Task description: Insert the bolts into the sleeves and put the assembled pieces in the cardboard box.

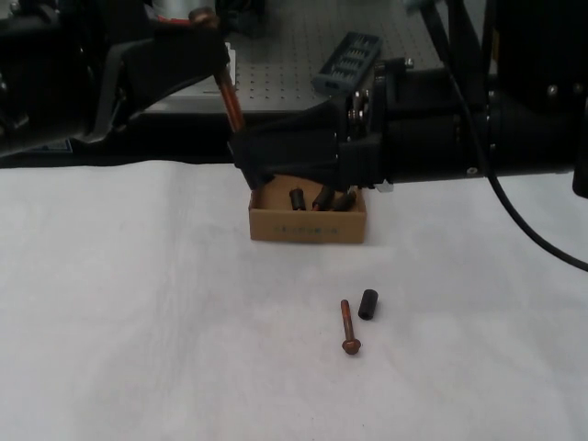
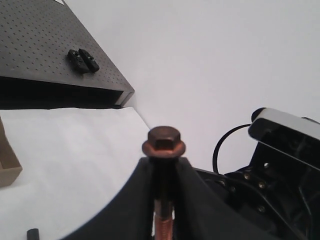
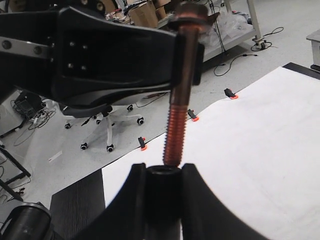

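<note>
At the upper left of the high view, the left hand [image 1: 220, 69] is clamped on a copper-coloured held bolt [image 1: 231, 106] that slants down toward the right hand [image 1: 266, 156] in the middle of the frame. Just below them sits the cardboard box [image 1: 308, 225] with a few dark pieces [image 1: 297, 197] inside. Lower centre, on the white-covered table [image 1: 138, 322], a loose bolt [image 1: 348, 326] and a loose sleeve [image 1: 368, 304] lie just beside each other.

In the left wrist view the fingers [image 2: 142, 200] press together on the shank right under the flanged head, at centre frame. That leaves the thread free, which looks like the right place to hold it.

In the right wrist view the right hand is closed on a black held sleeve [image 3: 164, 180] at bottom centre, gripped by its side walls with the mouth open upward. The thread tip rests at that mouth, whether touching or just entering I cannot tell.

Both parts look rigid, small and light. The smooth shank could twist or slip between the pads, and the thread may catch on the rim if it is tilted, so a straight, gentle push seems wise. Once joined, the piece is probably best carried by the sleeve.
</note>
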Tool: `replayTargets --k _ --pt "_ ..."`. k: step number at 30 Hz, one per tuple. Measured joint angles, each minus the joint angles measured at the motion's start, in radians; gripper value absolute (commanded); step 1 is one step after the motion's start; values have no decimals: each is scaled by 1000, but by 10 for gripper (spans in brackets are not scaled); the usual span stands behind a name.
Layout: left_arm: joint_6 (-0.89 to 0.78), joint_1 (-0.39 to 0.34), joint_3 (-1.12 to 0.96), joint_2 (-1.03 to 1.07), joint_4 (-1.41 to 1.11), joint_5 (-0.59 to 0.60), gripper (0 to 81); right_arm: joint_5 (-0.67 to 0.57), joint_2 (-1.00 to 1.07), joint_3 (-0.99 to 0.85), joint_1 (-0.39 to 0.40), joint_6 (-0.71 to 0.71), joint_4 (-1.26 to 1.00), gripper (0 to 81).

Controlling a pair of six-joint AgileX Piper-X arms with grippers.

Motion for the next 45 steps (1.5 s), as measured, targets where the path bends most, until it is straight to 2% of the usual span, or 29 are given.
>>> replayTargets --k 31,45 --pt "2 0 -6 0 56 23 6 29 0 0 0 0 -50 28" --pt "10 -3 -5 0 67 29 6 10 2 0 -28 1 -65 28"
